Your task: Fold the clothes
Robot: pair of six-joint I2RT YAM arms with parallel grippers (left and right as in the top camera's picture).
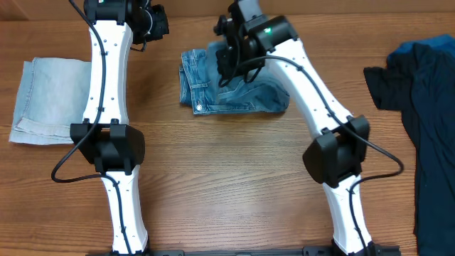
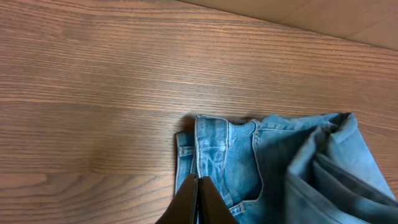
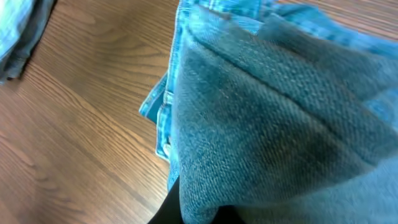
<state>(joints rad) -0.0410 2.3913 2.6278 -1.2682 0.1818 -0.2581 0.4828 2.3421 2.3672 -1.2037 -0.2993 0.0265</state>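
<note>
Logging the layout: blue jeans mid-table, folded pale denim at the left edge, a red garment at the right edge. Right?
No: the overhead view shows the right-edge garment is dark navy, not red. The blue jeans and the folded pale denim are as stated.

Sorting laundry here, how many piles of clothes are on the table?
3: pale folded denim far left, blue jeans centre, dark heap at the right edge, possibly hiding more.

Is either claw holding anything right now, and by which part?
Right claw appears to pinch a raised fold of the jeans, fingertips hidden. Left claw is shut, holding nothing.
</note>
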